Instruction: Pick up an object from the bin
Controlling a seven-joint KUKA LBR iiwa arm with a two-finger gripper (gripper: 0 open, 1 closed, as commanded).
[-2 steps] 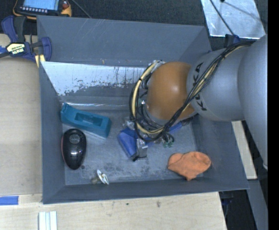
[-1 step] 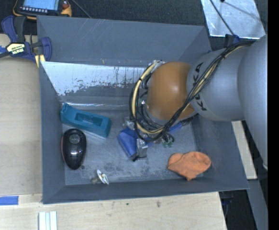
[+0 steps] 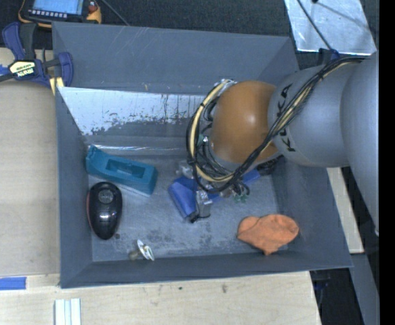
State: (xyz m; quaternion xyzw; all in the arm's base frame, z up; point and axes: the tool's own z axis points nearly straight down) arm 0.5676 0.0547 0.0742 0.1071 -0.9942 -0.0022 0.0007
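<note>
**Camera view: bin contents with arm lowered at centre**

Item 1, grey metal bin (image 3: pixel 177 63); sloped walls, flat floor, few loose things spread well apart.

Item 2, arm (image 3: pixel 333 117); silver, enters from the right; rounded orange cover (image 3: pixel 241 120) at the wrist, looped with black and yellow cables (image 3: pixel 198 131); it hides most of the tool below.

Item 3, gripper (image 3: pixel 200 207); down at the middle of the floor, just under the cover's lower left edge; how wide its jaws stand cannot be told, the cover and cables being in the way.

Item 4, small blue object (image 3: pixel 181 196); crumpled or folded in shape, lying at the centre of the floor; touching or just beside the gripper on its left; whether it is gripped cannot be told.

Item 5, teal rectangular block (image 3: pixel 121 170); left rear of the floor, lying flat and aslant.

Item 6, black computer mouse (image 3: pixel 105 210); left front, just below the teal block.

Item 7, small silvery piece (image 3: pixel 143 250); at the front edge of the floor.

Item 8, orange soft lump (image 3: pixel 268 232); right front, apart from the gripper.
</note>
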